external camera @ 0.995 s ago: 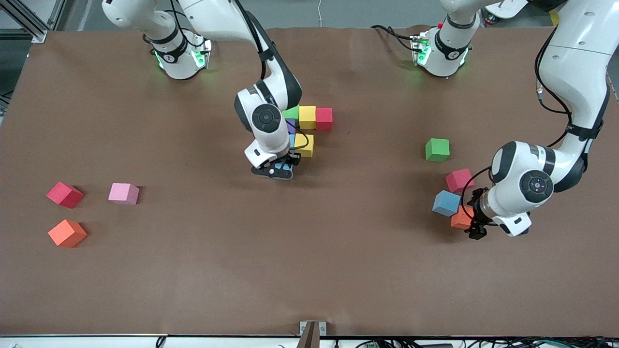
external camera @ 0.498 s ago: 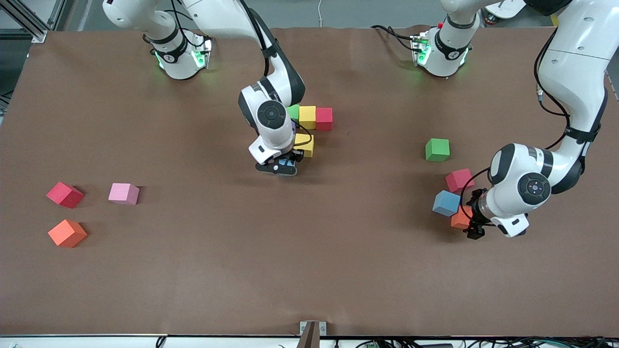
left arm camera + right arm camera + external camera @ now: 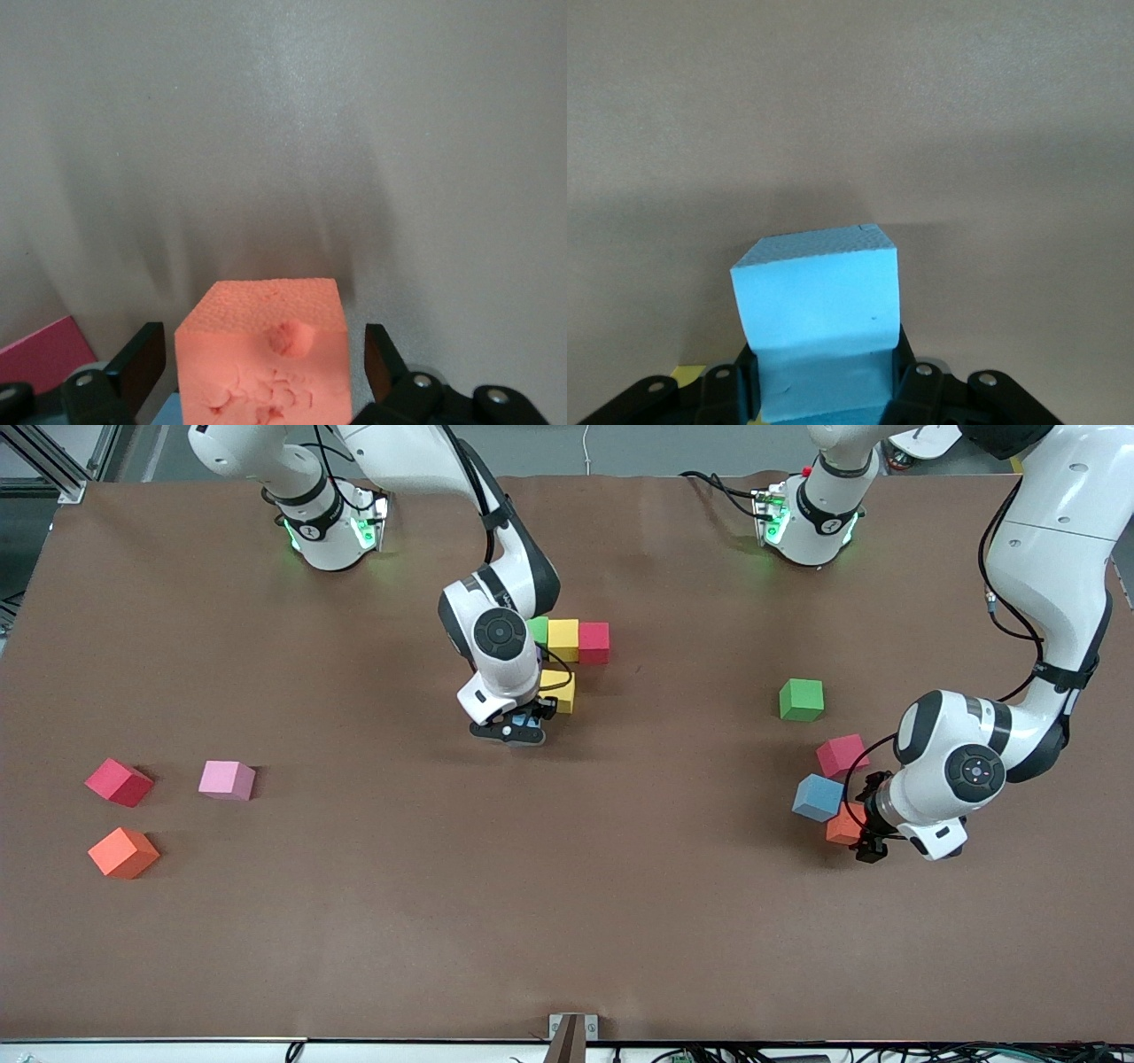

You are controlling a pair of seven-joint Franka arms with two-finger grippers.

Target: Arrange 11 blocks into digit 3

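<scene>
The right gripper (image 3: 523, 726) clamps a light blue block (image 3: 818, 305) at the digit's (image 3: 567, 640) six o'clock. The left gripper (image 3: 264, 367), jaws spread, straddles an orange block (image 3: 261, 350); closing off-centre could nudge its neighbours.

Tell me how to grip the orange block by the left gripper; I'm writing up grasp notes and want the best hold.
From above, on its two flat upright sides. The orange block sits on the table between the open left gripper's fingers, its sides facing them with gaps each side. The light blue block and red block lie close beside it, so a side approach looks crowded.
</scene>
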